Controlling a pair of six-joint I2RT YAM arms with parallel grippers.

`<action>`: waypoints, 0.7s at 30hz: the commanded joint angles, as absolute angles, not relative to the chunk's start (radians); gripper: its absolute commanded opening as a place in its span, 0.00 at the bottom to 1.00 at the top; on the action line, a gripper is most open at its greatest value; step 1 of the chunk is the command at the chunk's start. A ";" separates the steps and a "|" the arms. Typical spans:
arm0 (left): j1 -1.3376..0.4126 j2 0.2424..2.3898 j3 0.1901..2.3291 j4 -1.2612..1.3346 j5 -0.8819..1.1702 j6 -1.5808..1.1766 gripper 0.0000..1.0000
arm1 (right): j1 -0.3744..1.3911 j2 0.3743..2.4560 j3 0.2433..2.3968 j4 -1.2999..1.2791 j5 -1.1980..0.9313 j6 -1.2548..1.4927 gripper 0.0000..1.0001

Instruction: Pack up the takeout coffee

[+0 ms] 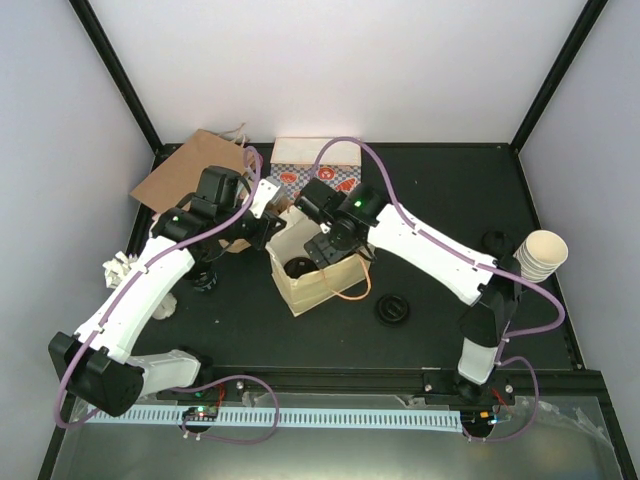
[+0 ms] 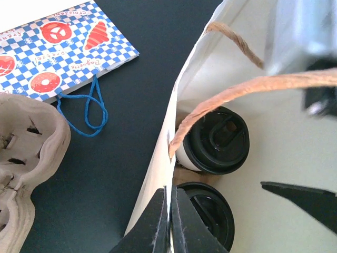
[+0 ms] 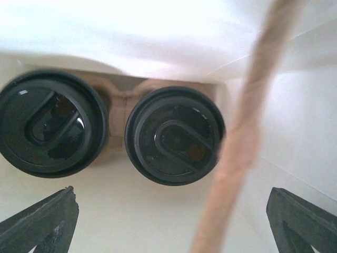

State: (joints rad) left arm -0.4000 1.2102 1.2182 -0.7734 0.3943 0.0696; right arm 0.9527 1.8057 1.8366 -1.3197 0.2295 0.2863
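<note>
Two takeout coffees, cream cups with black lids, stand side by side inside the white paper bag [image 1: 318, 278]. They show in the left wrist view [image 2: 218, 139] [image 2: 209, 212] and in the right wrist view [image 3: 50, 129] [image 3: 175, 135], on a brown cardboard base. My left gripper [image 1: 268, 212] [image 2: 169, 213] is shut on the bag's left wall at its rim. My right gripper [image 1: 326, 248] [image 3: 168, 226] is open and empty, just above the two lids inside the bag's mouth. A tan paper handle [image 3: 247, 132] hangs across its view.
A blue checked bag [image 1: 320, 178] [image 2: 58, 47] and a brown paper bag [image 1: 195, 170] lie at the back. A grey cardboard cup carrier [image 2: 23, 158] sits left of the white bag. A loose black lid [image 1: 393, 308] lies to the right. Stacked lidless cups [image 1: 543, 252] stand far right.
</note>
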 commanded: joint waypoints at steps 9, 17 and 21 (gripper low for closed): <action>-0.420 1.178 1.226 -0.784 0.388 0.072 0.02 | 0.911 1.751 2.060 -1.383 0.335 0.402 1.00; -0.423 1.180 1.229 -0.780 0.376 0.065 0.02 | 0.911 1.580 1.974 -1.230 0.366 0.387 1.00; -0.425 1.174 1.241 -0.776 0.369 0.059 0.17 | 0.911 1.466 1.850 -1.114 0.353 0.339 1.00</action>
State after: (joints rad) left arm -0.4152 1.2026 1.2182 -0.7773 0.3832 0.0681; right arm 0.9131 1.5696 1.9316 -1.2449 0.3351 0.3737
